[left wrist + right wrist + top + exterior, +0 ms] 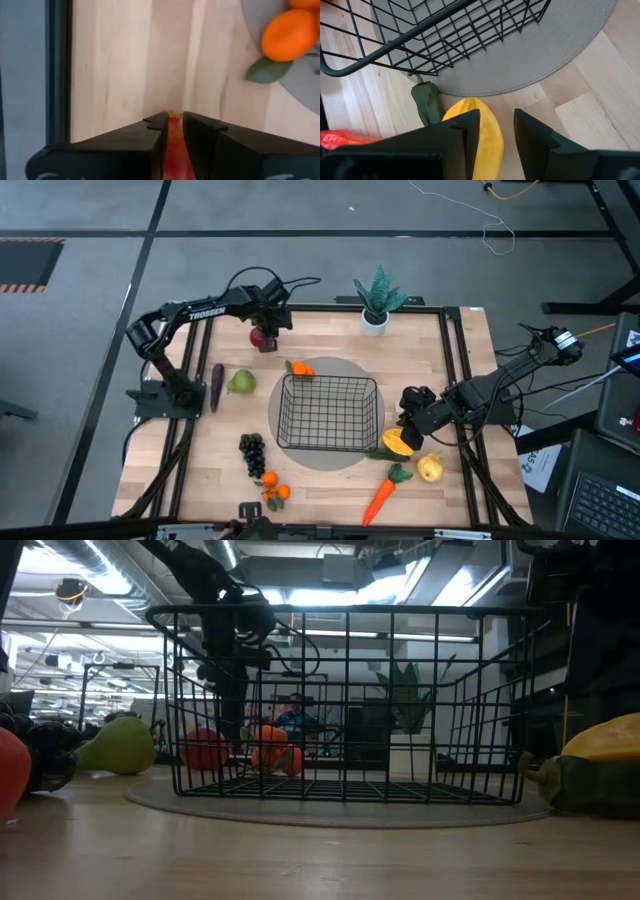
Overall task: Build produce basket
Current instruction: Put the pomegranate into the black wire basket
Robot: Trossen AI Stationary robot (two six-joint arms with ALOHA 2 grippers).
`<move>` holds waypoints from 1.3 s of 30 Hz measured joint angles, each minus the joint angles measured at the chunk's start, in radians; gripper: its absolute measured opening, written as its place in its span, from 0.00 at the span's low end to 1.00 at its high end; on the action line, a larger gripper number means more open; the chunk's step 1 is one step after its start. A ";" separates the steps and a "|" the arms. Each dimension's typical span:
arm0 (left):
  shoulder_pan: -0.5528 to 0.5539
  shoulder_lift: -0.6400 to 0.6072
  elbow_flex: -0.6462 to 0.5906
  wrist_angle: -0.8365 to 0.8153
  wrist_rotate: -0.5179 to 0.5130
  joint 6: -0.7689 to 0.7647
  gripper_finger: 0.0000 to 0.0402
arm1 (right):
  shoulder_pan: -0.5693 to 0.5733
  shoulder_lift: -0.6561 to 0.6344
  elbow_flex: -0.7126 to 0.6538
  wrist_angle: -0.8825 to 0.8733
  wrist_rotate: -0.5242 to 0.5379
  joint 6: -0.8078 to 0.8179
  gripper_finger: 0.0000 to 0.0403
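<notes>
The black wire basket stands on a round grey mat at mid-table. A red apple rests on the wood at the far left. My left gripper points steeply down right over it, fingers a narrow gap apart, with red showing through the gap. A yellow-orange squash lies by the basket's near right corner. My right gripper hovers open above the squash, which shows between its fingers. My left gripper comes at the apple's top from above, slanting down. The fingers themselves hide the apple except for a strip in the gap. Whether they touch it I cannot tell. The apple sits on the table.
An orange with a leaf lies at the basket's far left corner. A green pear and a purple eggplant lie left; grapes, oranges, a carrot and a yellow pear lie near. A potted plant stands far.
</notes>
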 joint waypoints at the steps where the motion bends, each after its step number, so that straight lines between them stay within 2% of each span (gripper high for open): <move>1: 0.000 0.005 0.000 0.001 0.000 0.005 0.11 | 0.000 0.000 0.000 0.000 0.000 0.000 0.27; 12: -0.005 0.075 -0.002 0.006 0.016 0.002 0.11 | 0.000 0.000 0.000 0.000 -0.001 0.000 0.27; 22: -0.005 0.078 -0.002 -0.001 0.008 0.089 0.11 | 0.000 0.000 0.000 0.000 -0.010 0.001 0.27; 39: -0.003 0.078 -0.002 -0.007 0.004 0.078 0.11 | 0.000 0.000 0.000 0.000 -0.029 0.001 0.27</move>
